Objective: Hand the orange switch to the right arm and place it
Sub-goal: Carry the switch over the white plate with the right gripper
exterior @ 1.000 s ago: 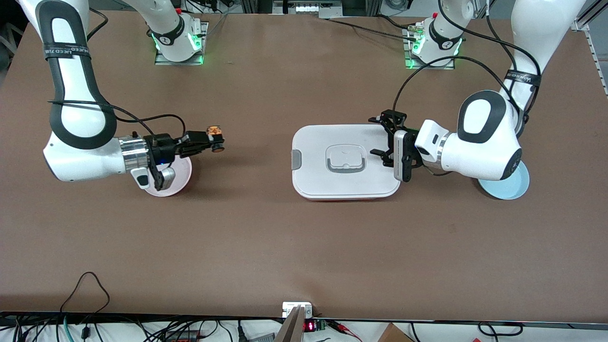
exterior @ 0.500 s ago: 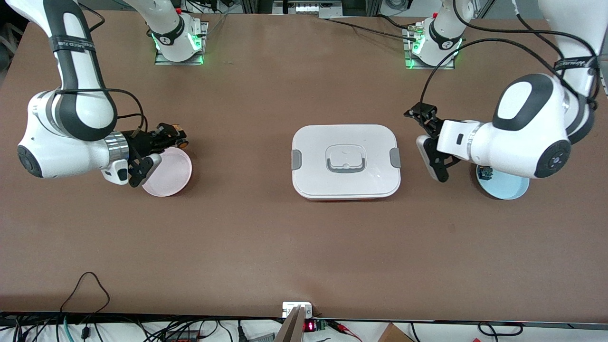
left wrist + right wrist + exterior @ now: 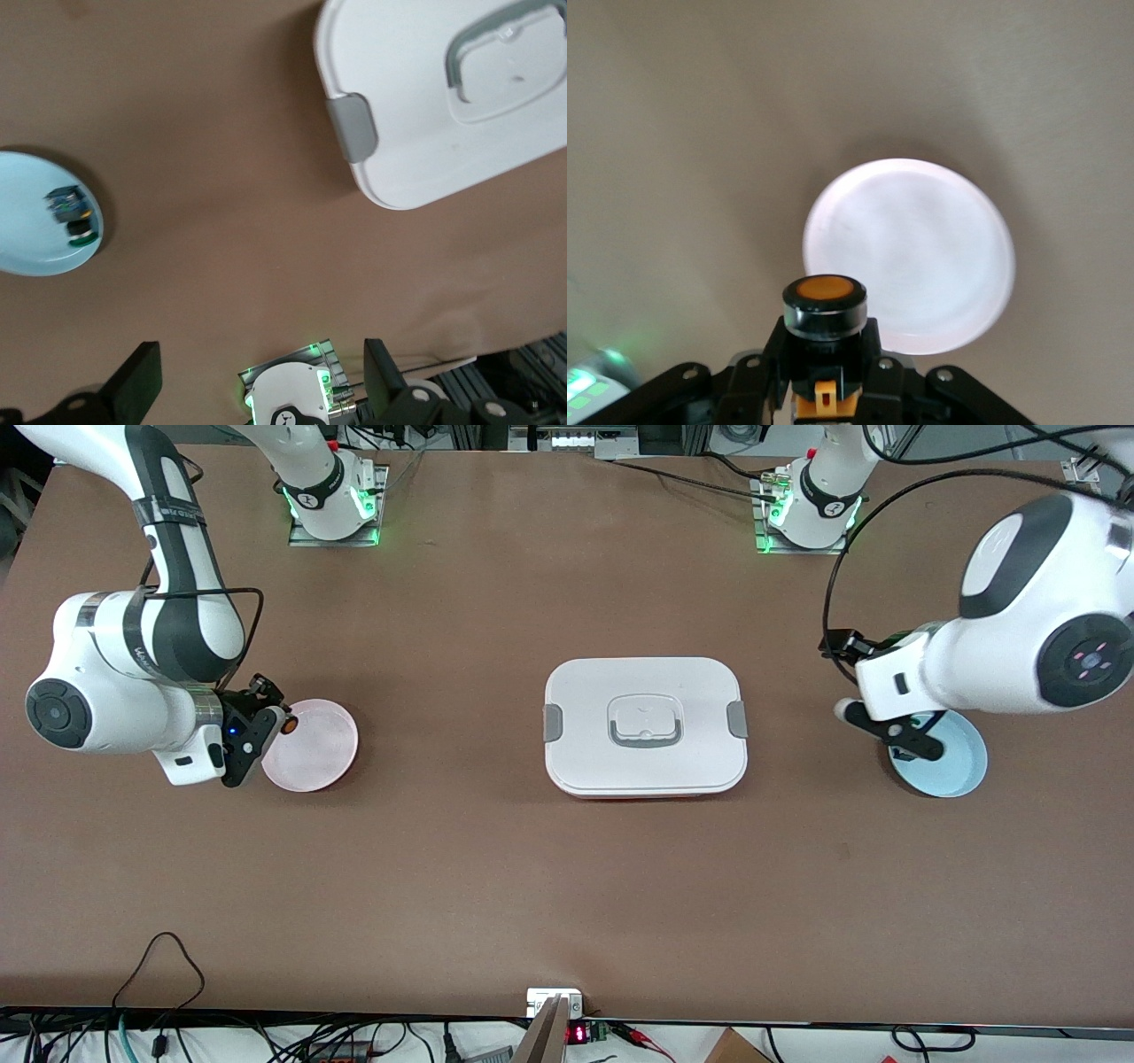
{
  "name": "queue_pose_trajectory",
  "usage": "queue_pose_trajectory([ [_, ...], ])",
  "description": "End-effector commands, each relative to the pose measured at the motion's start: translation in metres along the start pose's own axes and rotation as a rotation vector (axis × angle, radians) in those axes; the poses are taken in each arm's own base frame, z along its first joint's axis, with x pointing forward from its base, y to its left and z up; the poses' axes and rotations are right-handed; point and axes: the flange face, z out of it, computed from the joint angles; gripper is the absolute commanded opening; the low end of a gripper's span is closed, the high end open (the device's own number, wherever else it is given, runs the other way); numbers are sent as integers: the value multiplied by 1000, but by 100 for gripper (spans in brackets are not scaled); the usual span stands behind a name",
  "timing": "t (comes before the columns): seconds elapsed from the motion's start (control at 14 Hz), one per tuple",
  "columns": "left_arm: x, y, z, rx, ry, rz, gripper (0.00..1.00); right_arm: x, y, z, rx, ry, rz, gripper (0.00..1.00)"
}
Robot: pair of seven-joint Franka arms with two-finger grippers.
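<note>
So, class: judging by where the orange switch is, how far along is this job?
Handover looks done: the right gripper is shut on the orange switch at the pink plate's edge. The left gripper is drawing away open, high above the table. Setting it down remains.

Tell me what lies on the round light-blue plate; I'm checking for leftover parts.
The round light-blue plate holds one small blue-bodied, green-capped part near its rim. In the front view the left arm's open hand covers that spot.
</note>
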Motion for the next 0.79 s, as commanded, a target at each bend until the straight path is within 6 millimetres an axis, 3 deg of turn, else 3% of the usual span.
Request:
queue_pose_trajectory([
  [0.0, -43, -26, -34, 112, 147, -164, 100, -1, -3, 14, -97, -13, -156, 0],
  [0.07, -56, -34, -40, 114, 195, -204, 100, -2, -2, 23, -116, -7, -204, 0],
  [0.21, -90, -30, -43, 120, 284, -231, 100, -5, -1, 40, -143, 0, -280, 0],
  [0.29, -96, -27, -40, 129, 326, -228, 100, -6, 0, 45, -159, 3, -312, 0],
  [0.43, -89, -25, -44, 129, 362, -222, 100, -6, 0, 57, -193, 8, -382, 0],
  [0.5, -73, -25, -52, 124, 368, -233, 100, -9, 0, 64, -208, 11, -403, 0],
  [0.71, -71, -27, -51, 96, 322, -303, 100, -10, -2, 77, -225, 2, -434, 0],
])
